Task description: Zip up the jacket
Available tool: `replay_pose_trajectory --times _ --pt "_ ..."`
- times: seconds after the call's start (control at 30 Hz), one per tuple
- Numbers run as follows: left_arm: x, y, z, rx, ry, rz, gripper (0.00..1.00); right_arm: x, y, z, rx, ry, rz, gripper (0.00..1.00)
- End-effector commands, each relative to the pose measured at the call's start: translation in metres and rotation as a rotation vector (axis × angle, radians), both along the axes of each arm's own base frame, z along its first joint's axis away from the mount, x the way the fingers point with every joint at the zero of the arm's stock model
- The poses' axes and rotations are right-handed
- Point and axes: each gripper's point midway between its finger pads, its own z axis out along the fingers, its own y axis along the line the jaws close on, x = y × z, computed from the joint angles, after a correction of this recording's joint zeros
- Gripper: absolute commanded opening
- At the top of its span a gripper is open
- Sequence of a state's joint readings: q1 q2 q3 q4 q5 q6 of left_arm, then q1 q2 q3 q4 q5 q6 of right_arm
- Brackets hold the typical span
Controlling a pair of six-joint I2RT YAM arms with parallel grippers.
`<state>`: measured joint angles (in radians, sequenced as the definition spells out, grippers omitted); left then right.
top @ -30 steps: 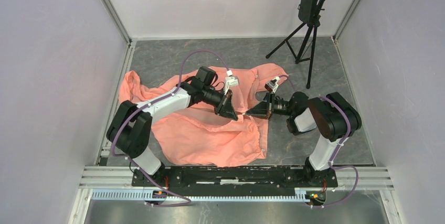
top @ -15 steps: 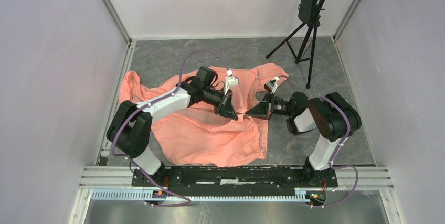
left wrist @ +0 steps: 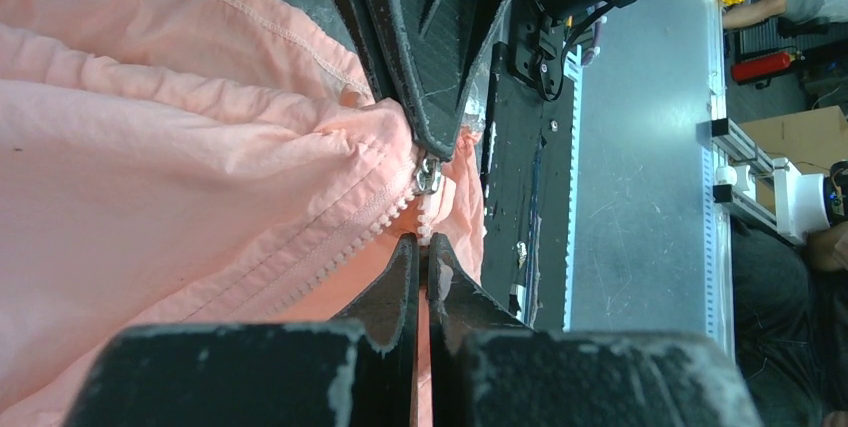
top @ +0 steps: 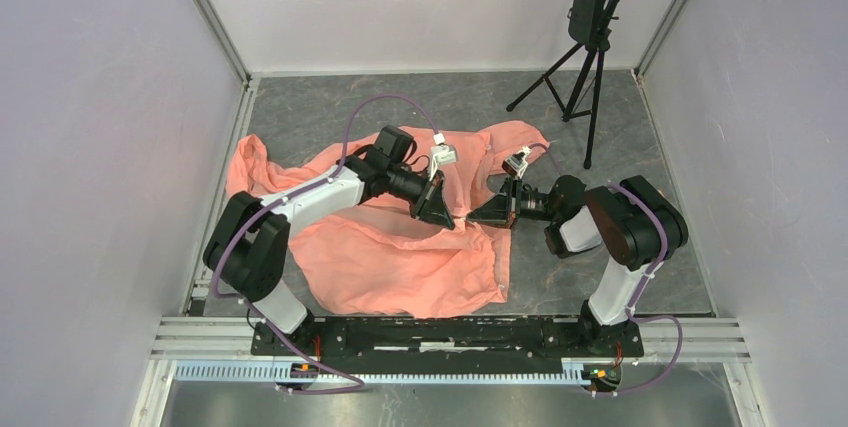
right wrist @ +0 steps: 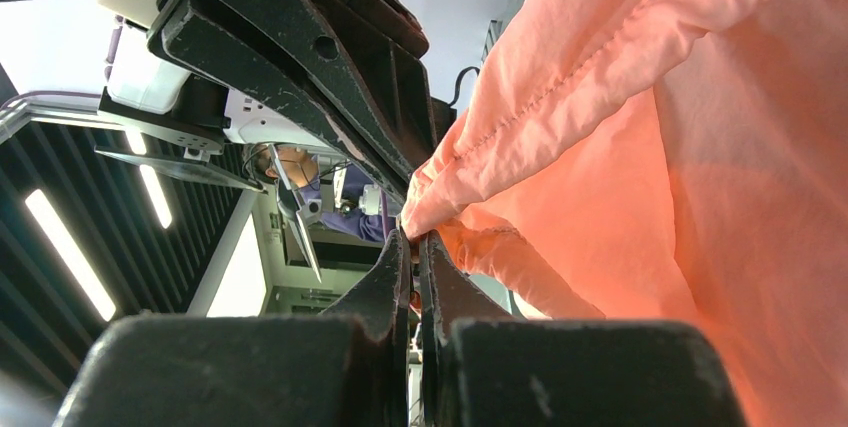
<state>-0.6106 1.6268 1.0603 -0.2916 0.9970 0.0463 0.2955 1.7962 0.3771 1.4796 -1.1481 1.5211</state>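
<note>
Grey table (top: pixel 330 107) carries a wrinkled salmon-pink jacket (top: pixel 400 257), left gripper (left wrist: pixel 420 247) and right gripper (right wrist: pixel 412 242) each pinching its zipper edge (left wrist: pixel 395 213).

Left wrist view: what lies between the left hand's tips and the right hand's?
The metal zipper slider of the jacket and a short run of pale teeth; the left wrist view shows it.

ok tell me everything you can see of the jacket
The jacket is thin, wrinkly salmon-pink fabric, lying crumpled on the grey table. Stitched seams run along its edge, beside a pale zipper with a metal slider. The left gripper and right gripper meet tip to tip there, both shut on the jacket near the slider.
</note>
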Motion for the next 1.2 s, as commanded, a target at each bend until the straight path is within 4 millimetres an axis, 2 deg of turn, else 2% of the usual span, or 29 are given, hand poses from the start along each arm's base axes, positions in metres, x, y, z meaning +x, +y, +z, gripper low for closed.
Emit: replay_pose_trajectory --times 0.0,0.43,0.67,0.8,0.93,1.17 --pt "0.004 -0.01 0.017 -0.042 -0.055 -0.03 0.02 -0.016 -0.002 0.051 0.139 -0.484 0.027 0.0" --pt "0.008 -0.015 0.016 0.007 -0.061 -0.009 0.02 -0.019 0.001 0.05 0.133 -0.491 0.043 0.0" --pt "0.004 -0.032 0.009 0.033 -0.057 -0.034 0.02 -0.02 0.001 0.053 0.137 -0.496 0.041 0.0" --pt "0.01 -0.024 -0.001 0.097 -0.088 0.037 0.02 -0.02 0.001 0.053 0.139 -0.501 0.038 0.0" --pt "0.014 -0.02 0.005 0.1 -0.099 0.113 0.03 -0.018 0.001 0.052 0.138 -0.496 0.033 0.0" --pt "0.025 -0.034 0.01 0.036 -0.065 0.183 0.02 -0.015 0.002 0.045 0.122 -0.481 0.027 0.01"
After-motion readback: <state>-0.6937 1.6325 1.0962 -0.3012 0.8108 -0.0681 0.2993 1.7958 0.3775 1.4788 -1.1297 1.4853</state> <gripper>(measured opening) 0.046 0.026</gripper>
